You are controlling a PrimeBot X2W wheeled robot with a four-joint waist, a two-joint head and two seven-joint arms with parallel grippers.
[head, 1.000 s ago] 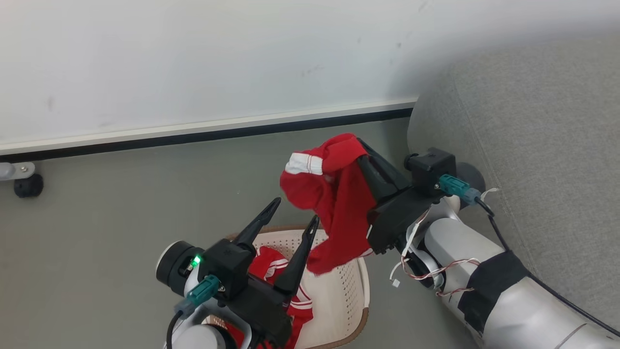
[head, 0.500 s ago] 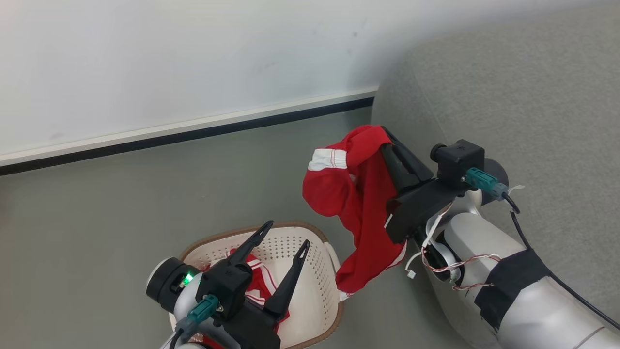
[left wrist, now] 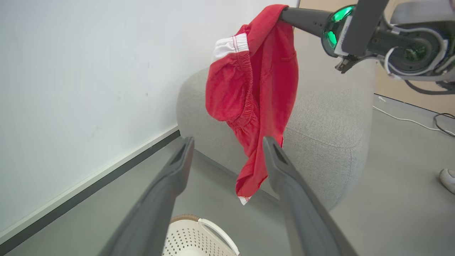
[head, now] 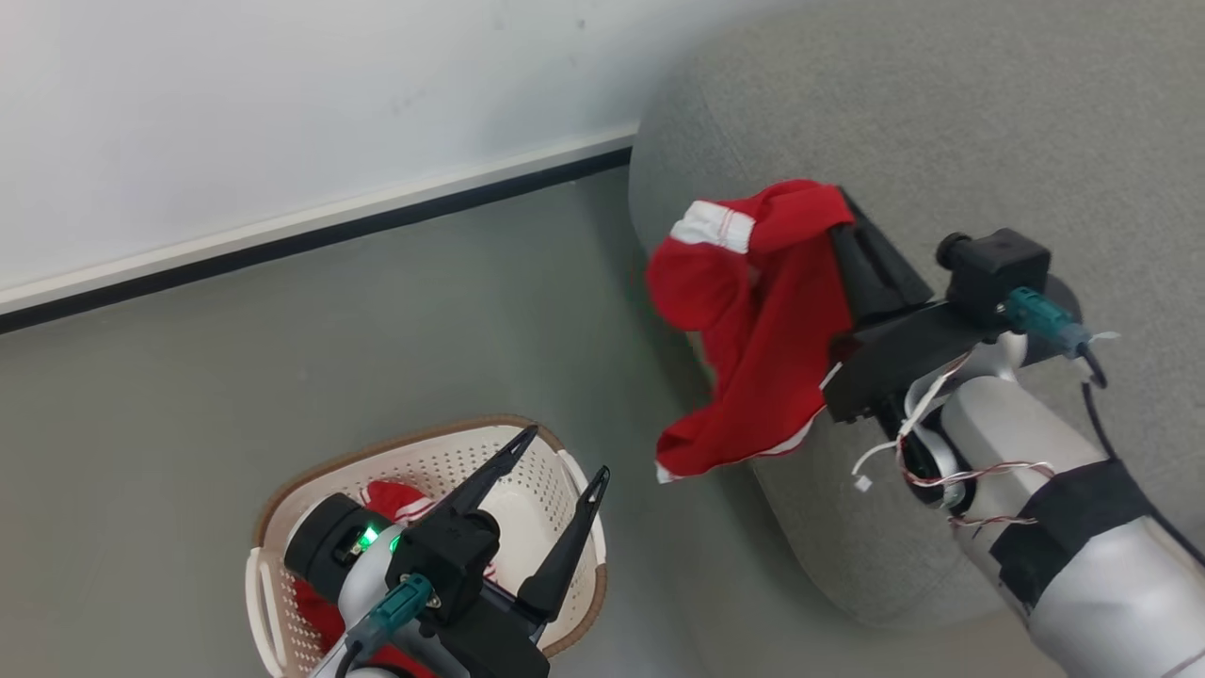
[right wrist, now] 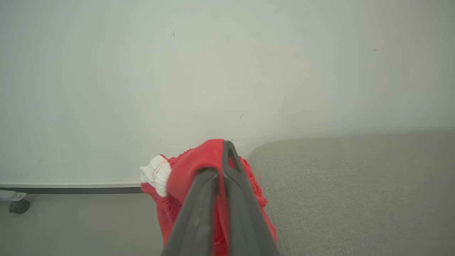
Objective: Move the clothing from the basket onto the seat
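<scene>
My right gripper (head: 841, 212) is shut on a piece of red clothing (head: 753, 320) with a white waistband. The cloth hangs in the air against the near corner of the grey seat (head: 941, 113) and covers the fingertips. The right wrist view has the same gripper (right wrist: 224, 151) pinching the clothing (right wrist: 199, 160) beside the seat (right wrist: 355, 195). My left gripper (head: 567, 452) stands open above the cream basket (head: 377, 435), where more red clothing (head: 391, 499) lies. In the left wrist view the open left gripper (left wrist: 228, 140) frames the hanging clothing (left wrist: 256, 81), with the basket (left wrist: 199, 234) below.
A white wall with a black baseboard (head: 311, 240) runs behind the grey floor. A cable (left wrist: 408, 121) and a pale shoe-like thing (left wrist: 448, 179) lie on the floor beyond the seat (left wrist: 330, 117). A caster (right wrist: 16, 206) sits by the wall.
The head camera has turned right, shifting the whole picture. The right gripper has carried the red clothing away from the basket to the seat's corner. The left gripper stays open over the basket.
</scene>
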